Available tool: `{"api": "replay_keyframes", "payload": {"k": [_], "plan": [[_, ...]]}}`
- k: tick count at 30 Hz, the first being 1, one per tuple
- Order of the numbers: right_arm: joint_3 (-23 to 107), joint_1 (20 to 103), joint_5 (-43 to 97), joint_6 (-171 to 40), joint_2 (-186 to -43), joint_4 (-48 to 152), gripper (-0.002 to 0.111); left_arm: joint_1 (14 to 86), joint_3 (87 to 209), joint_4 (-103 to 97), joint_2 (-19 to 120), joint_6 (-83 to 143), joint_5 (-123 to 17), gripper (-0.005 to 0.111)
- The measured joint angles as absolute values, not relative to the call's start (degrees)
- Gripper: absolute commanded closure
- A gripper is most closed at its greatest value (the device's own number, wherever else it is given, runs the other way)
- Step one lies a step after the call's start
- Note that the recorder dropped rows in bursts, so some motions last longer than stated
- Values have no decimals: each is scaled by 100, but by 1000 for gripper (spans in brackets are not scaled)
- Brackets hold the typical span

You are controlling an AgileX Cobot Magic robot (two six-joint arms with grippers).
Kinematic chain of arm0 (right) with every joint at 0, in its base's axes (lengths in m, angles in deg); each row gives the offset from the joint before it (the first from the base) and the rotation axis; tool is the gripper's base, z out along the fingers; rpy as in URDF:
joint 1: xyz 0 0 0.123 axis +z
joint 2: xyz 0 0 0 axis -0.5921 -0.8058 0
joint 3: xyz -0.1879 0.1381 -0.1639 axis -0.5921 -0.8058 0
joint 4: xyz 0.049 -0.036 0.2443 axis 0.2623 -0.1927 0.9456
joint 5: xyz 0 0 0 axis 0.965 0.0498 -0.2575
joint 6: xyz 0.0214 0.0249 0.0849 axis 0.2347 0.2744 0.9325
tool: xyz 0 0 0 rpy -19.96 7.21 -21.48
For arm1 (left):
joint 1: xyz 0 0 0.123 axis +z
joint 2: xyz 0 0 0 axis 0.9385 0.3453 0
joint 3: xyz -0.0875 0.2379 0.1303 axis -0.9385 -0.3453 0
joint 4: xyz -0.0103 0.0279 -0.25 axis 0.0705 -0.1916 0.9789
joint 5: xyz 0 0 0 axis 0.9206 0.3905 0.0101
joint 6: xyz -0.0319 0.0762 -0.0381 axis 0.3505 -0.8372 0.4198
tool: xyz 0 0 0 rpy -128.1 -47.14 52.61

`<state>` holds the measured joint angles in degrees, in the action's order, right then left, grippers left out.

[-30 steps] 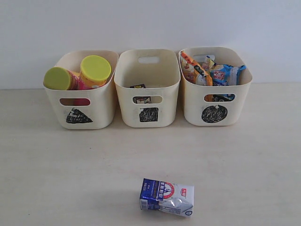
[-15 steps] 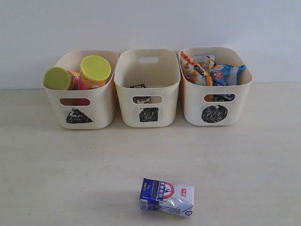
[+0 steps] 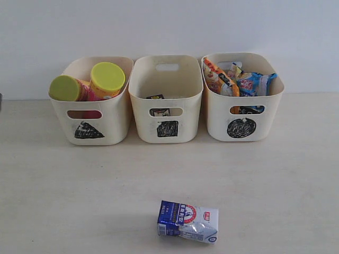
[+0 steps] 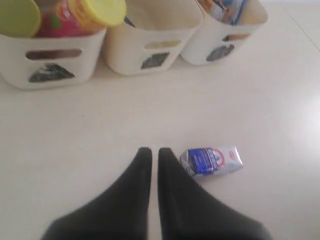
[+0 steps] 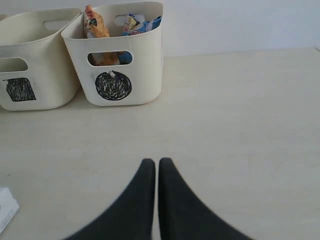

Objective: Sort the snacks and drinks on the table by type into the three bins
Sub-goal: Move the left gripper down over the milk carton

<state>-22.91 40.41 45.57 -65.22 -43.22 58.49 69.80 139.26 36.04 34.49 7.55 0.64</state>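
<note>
Hovering over the counter point(image 3: 63, 185), the left gripper point(image 4: 153, 150) has its two dark fingers drawn together with only a thin slit between them, and it holds nothing. The right gripper point(image 5: 156, 161) is closed the same way and is also empty.

The blue carton point(image 4: 211, 161) lies on its side on the counter, well below the left gripper's fingertips, on the side toward the circle bin point(image 3: 217, 119). One finger appears close to the carton's near corner in the left wrist view, but they do not touch. From the right gripper, only a pale corner of something shows at the edge of its view, well off to the side.

Ahead of both grippers and well apart from them, three bins stand in a row, close side by side. The triangle bin point(image 3: 114, 119) is the one farthest from the right gripper. It holds the yellow tube point(image 3: 107, 79) and the pink tube point(image 3: 66, 88), which lean against each other with their lids above the rim. The square bin point(image 3: 143, 119) is in the middle, with the purple carton point(image 3: 155, 97) low inside it. The circle bin is nearest the right gripper, ahead of it and to the left. It holds the orange bag point(image 3: 214, 76) and the blue bag point(image 3: 254, 83), both poking above the rim.
</note>
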Motion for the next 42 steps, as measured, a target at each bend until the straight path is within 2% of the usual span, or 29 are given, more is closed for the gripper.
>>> {"api": "replay_keyframes", "payload": {"k": [5,14,16,23,28,34,42], "plan": [[-2291,4041,4557,-6522,-4322,5849,108,6678,13962,3760,4162,626,416,101],[-2291,4041,4536,-6522,-4322,5849,108,5386,13985,3846,4827,327,211,79],[-2291,4041,4536,-6522,-4322,5849,108,5162,14060,3846,5032,327,190,72],[-2291,4041,4525,-6522,-4322,5849,108,4304,14712,3834,5893,-13,311,31],[-2291,4041,4525,-6522,-4322,5849,108,3678,15115,3457,6496,-725,288,26],[-2291,4041,4525,-6522,-4322,5849,108,3070,15249,2524,7196,-1476,30,10],[-2291,4041,4525,-6522,-4322,5849,108,2519,15249,2194,7902,-2693,-874,9]]}}
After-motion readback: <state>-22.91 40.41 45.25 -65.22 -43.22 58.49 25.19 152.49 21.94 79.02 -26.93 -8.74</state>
